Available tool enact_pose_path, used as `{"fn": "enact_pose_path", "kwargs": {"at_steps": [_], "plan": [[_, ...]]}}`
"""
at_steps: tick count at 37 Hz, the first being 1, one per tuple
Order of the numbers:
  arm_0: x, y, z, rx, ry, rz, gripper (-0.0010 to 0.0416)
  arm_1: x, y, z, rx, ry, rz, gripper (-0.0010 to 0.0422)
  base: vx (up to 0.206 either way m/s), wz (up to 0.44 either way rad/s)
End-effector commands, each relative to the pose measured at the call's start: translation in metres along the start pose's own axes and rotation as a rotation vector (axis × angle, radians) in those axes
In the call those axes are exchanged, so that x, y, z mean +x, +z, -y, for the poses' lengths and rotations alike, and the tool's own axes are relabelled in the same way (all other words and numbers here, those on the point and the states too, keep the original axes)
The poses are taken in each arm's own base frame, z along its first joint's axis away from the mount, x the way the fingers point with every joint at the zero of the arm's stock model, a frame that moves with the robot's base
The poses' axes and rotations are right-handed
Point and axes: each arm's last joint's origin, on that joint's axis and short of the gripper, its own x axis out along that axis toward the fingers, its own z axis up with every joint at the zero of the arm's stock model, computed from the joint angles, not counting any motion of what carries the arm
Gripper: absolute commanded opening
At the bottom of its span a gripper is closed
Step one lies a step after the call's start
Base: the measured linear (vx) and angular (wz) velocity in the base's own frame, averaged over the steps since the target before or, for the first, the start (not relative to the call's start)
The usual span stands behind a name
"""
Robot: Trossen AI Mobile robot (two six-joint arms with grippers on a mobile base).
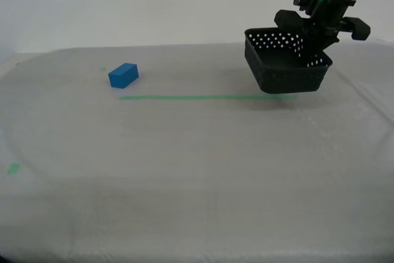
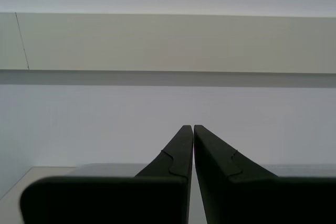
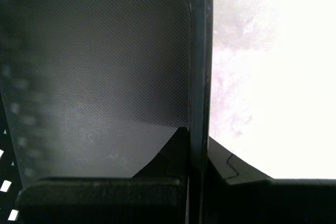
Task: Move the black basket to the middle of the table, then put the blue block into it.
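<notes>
The black basket [image 1: 284, 64] hangs tilted above the table [image 1: 184, 170] at the exterior view's upper right, over the right end of the green tape line [image 1: 203, 97]. My first gripper [image 1: 311, 40] is shut on the basket's wall [image 3: 199, 77], one finger inside and one outside; the first wrist view shows the basket's textured floor [image 3: 100, 77]. The blue block [image 1: 123, 75] lies on the table at the exterior view's left, far from the basket. My second gripper [image 2: 193, 129] is shut on nothing, pointing at a pale wall; it does not show in the exterior view.
A small green mark [image 1: 13, 168] sits near the table's edge at the exterior view's left, and another tiny one [image 1: 103, 69] lies just behind the block. The table's rounded far edge meets a pale wall [image 1: 154, 10].
</notes>
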Motion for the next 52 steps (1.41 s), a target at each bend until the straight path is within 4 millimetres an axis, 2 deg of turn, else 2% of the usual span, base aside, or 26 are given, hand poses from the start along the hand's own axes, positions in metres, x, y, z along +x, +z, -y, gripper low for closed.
{"fn": "enact_pose_path", "kwargs": {"at_steps": [1,12,23,52], "plan": [[-0.009,-0.001,-0.002,0.001,-0.006,0.009,-0.0001,0.0,0.001,0.0,0.002,0.0,0.005,0.0,0.0,0.0],[-0.043,-0.008,-0.008,0.015,-0.001,0.028,-0.0001,0.0,0.001,0.0,0.002,0.0,0.005,0.0,0.0,0.0],[-0.071,-0.015,-0.038,0.046,0.035,0.088,-0.0001,0.0,0.001,0.0,0.002,0.0,0.005,0.0,0.0,0.0],[-0.071,-0.048,-0.125,0.13,0.057,0.053,-0.0001,0.0,0.001,0.0,0.002,0.001,0.005,0.0,0.0,0.0]]}}
